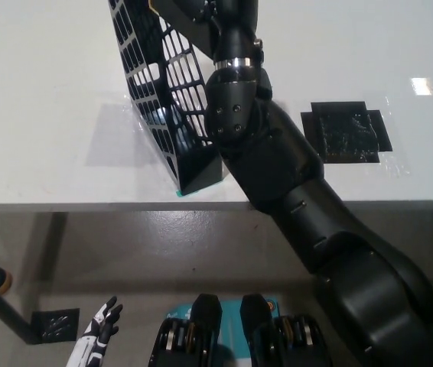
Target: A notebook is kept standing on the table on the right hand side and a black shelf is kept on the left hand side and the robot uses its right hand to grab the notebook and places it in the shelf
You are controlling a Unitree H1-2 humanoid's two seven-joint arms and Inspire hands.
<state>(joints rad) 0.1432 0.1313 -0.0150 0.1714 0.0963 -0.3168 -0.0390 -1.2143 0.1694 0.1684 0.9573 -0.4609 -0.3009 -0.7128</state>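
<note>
Black right arm [293,176] is stretched over the shelf [167,99]; its hand is hidden, grip untold; the notebook, unseen, is judged light and stiff, best taken by its edges; left hand [102,325] rests low, spread

black shelf [163,84] top cut by upper edge, right robot hand [201,11] mostly out of frame, notebook unseen

Black right arm [278,160] outstretched, left hand [100,325] low.

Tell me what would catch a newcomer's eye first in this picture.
The black right arm dominates, sweeping from the bottom right up to the black shelf standing at the white table's near edge. Its hand is out of view. A black tape patch lies to the right, and the white left hand rests open at lower left.
</note>
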